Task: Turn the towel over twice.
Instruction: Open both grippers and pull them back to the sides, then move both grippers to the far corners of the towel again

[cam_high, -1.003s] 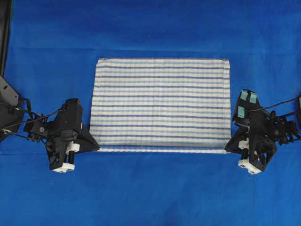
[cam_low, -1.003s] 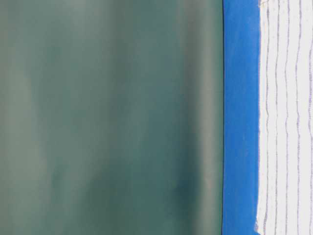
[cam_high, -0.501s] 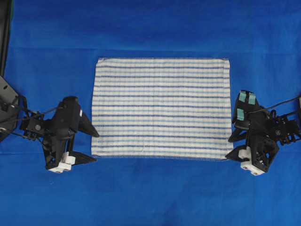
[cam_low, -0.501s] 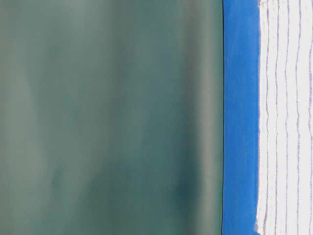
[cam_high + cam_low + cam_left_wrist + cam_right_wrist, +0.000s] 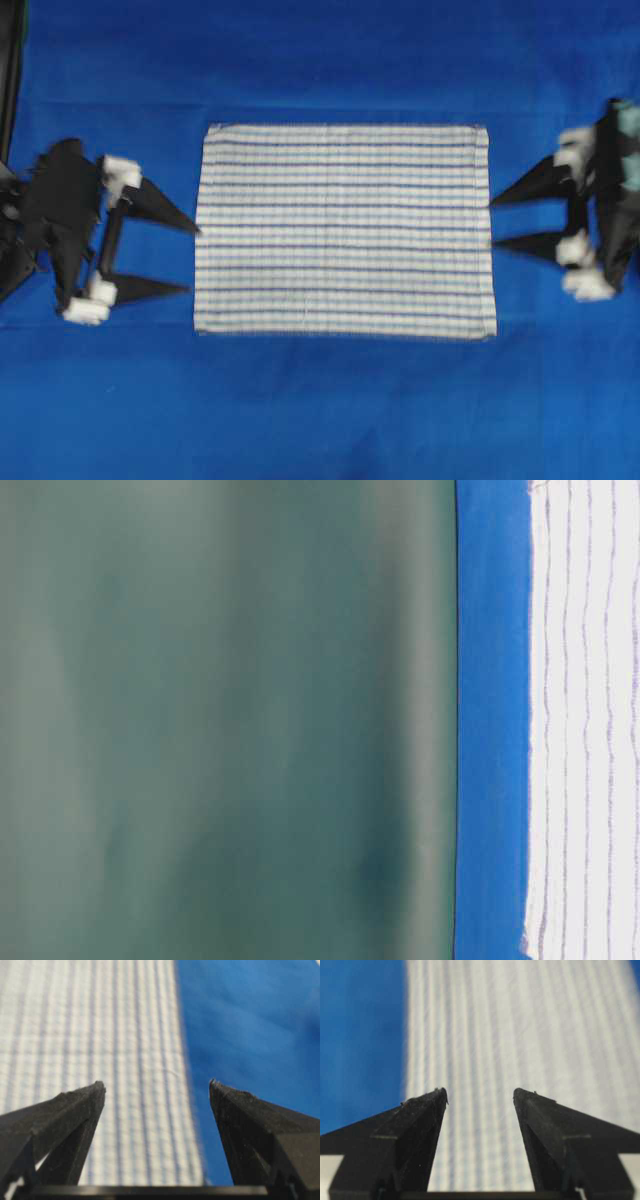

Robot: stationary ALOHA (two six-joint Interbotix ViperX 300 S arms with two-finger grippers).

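Now we see the towel (image 5: 344, 230) lying flat and spread on the blue table cloth (image 5: 320, 410), squarely between our two grippers and held by neither. Our left gripper (image 5: 192, 260) hovers just off the towel's near side edge with its jaws spread wide and empty, fingertips (image 5: 97, 1091) pointing along the stripes. Our right gripper (image 5: 492, 222) mirrors it at the opposite edge, also released, tips just beside the cloth's border.
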